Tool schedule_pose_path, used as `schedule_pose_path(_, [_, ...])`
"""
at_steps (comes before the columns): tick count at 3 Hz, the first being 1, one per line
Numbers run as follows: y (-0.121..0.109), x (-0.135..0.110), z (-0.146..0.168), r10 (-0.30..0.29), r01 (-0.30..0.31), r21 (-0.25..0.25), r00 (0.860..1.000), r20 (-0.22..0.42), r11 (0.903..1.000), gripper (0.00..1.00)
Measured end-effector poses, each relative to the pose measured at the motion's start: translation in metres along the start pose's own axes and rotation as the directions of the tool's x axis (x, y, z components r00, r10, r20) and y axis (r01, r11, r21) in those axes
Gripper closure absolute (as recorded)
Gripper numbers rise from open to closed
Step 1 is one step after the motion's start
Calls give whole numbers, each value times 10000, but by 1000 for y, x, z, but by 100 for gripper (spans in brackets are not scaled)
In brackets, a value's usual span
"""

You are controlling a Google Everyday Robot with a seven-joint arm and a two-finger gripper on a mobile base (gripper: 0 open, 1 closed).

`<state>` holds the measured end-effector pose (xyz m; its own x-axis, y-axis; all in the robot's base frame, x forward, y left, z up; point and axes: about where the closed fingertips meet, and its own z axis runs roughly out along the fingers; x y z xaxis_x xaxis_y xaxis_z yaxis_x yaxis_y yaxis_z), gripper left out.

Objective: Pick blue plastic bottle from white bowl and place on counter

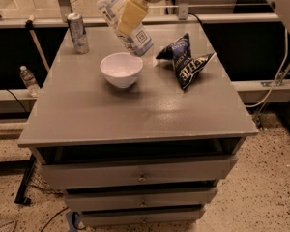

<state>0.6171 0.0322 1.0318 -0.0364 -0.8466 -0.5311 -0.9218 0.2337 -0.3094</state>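
Observation:
The blue plastic bottle (135, 40) is a clear bottle with a pale blue-and-white label and hangs tilted in the air above the far side of the white bowl (121, 69). My gripper (130, 14), with yellowish fingers, is shut on the bottle's middle and holds it clear of the bowl. The bowl is empty and stands on the grey counter (135, 115), towards its back left.
A silver can (78, 32) stands at the counter's back left corner. A dark blue chip bag (186, 59) lies right of the bowl. A small water bottle (28, 79) stands on a ledge to the left. Three drawers (140, 178) face me below the top.

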Motion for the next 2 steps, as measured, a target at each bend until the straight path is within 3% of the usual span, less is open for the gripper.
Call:
schedule_pose_path(1, [15,2,0,-278,257,-410,9984,-496,9988,100])
schedule_pose_path(2, [49,10,8,-931,752,-1291,9860,-1384,9888,100])
